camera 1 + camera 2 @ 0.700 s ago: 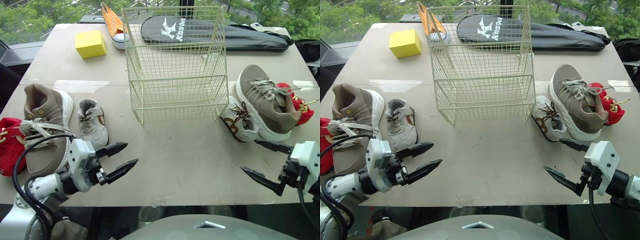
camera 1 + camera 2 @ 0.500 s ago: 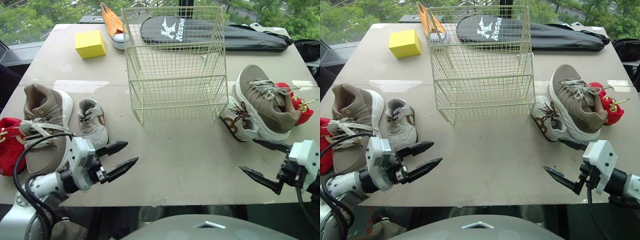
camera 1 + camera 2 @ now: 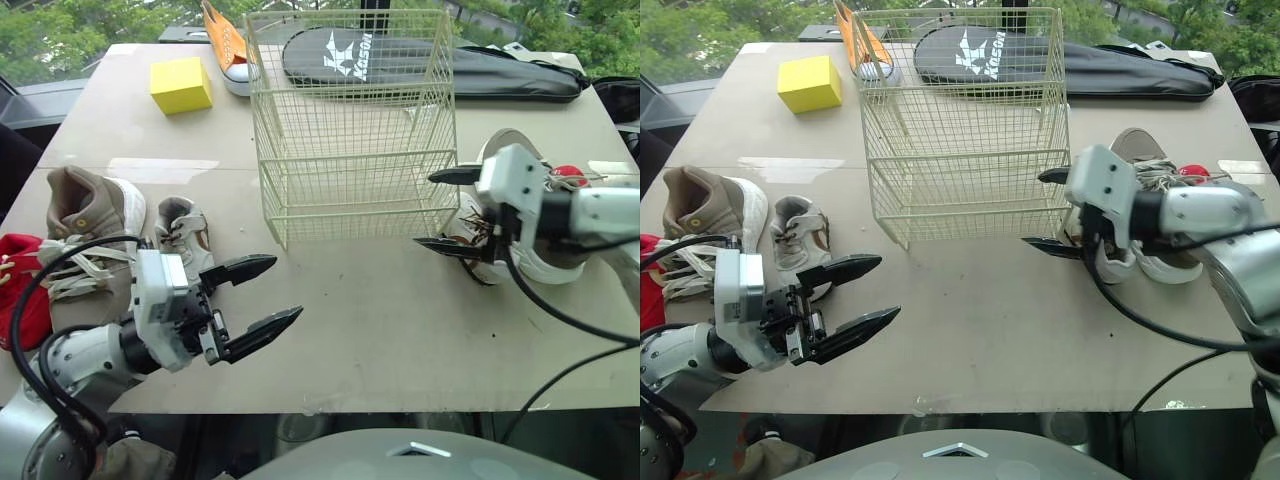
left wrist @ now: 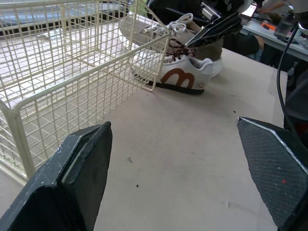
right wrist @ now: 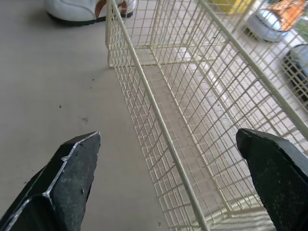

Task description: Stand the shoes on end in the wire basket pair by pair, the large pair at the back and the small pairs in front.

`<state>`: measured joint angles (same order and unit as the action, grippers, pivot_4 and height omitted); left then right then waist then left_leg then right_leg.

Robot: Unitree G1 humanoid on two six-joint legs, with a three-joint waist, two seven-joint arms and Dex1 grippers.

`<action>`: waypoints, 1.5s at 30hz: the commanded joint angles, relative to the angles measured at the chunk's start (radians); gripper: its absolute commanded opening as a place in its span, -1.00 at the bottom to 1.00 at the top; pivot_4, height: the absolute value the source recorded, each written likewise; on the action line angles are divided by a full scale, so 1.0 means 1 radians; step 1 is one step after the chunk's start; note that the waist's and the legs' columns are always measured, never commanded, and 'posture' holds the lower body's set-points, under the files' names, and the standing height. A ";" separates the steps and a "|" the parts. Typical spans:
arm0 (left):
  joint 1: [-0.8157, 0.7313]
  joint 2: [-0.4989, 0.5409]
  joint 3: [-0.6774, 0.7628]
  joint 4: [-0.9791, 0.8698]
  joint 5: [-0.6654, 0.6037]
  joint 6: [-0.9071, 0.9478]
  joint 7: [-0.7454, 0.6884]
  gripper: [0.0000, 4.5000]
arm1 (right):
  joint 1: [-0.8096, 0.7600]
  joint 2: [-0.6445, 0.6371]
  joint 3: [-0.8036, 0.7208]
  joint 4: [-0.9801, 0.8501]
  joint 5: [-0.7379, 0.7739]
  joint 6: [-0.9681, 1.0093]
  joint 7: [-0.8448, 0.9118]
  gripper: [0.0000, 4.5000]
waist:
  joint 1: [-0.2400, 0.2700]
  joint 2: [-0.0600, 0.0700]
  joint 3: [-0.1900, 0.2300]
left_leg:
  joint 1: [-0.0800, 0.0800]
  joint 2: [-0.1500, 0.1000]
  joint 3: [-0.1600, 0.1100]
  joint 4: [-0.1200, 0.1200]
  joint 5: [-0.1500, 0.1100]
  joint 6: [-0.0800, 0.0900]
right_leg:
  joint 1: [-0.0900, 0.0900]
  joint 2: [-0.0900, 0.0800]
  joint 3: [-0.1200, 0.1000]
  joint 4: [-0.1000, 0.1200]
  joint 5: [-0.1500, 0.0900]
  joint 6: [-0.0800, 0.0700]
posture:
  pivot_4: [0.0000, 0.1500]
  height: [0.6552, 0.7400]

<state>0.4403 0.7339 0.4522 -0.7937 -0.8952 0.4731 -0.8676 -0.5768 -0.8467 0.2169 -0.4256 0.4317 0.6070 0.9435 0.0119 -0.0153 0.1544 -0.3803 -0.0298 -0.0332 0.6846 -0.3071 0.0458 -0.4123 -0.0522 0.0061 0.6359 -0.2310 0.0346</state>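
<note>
1. Left eye view: the left arm lies low over the near-left of the table [image 3: 350, 335], its forearm pointing toward the middle. The left gripper [image 3: 287, 288] hovers above bare tabletop with its fingers spread wide, gripping nothing.
2. Left of that arm lie a red shoe [image 3: 20, 295] at the table's edge, a large tan shoe [image 3: 85, 205] and a small grey shoe [image 3: 182, 232], all flat on the table.
3. The wire basket [image 3: 350, 150] stands mid-table. Every shoe lies outside it.
4. The right arm reaches in from the right. The right gripper [image 3: 423, 209] sits just beside the basket's front right corner, fingers wide apart one above the other, with nothing between them. It is over a small white shoe [image 3: 468, 243].
5. Left wrist view: the white shoe's brown side mark is plain here, with the other large tan shoe [image 4: 159, 30] right behind it.
6. Right wrist view: it looks along the basket's front wall to the grey shoe, with a yellow block [image 5: 231, 5] and an orange shoe [image 5: 274, 14] beyond.
</note>
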 commanded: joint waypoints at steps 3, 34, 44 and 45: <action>0.022 -0.020 0.016 -0.074 -0.018 -0.011 0.056 1.00 | -0.090 0.019 0.132 0.113 -0.128 -0.049 0.102 0.40 | 0.004 0.000 0.000 | -0.002 -0.001 -0.001 0.000 0.000 0.000 | -0.001 -0.001 -0.001 -0.001 0.000 0.000 | 1.00 1.00; 0.055 0.048 0.044 -0.040 -0.067 0.015 0.002 1.00 | 0.015 0.061 -0.006 -0.197 0.043 0.178 0.034 -0.86 | -0.001 0.002 0.001 | -0.002 -0.001 -0.001 -0.001 0.000 0.000 | -0.003 -0.001 -0.001 0.000 0.000 0.000 | 1.00 1.00; -0.069 0.116 -0.027 -0.024 -0.129 0.089 -0.009 1.00 | 0.160 0.114 -0.362 -0.329 0.245 0.167 -0.094 0.93 | 0.001 0.002 0.001 | -0.002 -0.001 -0.002 -0.001 0.000 0.000 | -0.002 -0.001 -0.002 0.000 0.000 0.000 | 1.00 1.00; -0.094 0.119 -0.037 -0.023 -0.130 0.093 -0.003 1.00 | 0.181 0.114 -0.411 -0.349 0.286 0.187 -0.113 0.93 | 0.003 0.002 0.001 | -0.002 -0.001 -0.002 -0.001 0.000 0.000 | -0.002 -0.001 -0.002 0.000 0.000 0.000 | 1.00 1.00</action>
<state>0.3647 0.8443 0.4217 -0.8064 -0.9959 0.5614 -0.8697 -0.4047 -0.7329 -0.0926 -0.7159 0.6452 0.7829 0.8707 0.0149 -0.0131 0.1557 -0.3824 -0.0306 -0.0349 0.6835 -0.3073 0.0458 -0.4143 -0.0536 0.0044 0.6365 -0.2305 0.0346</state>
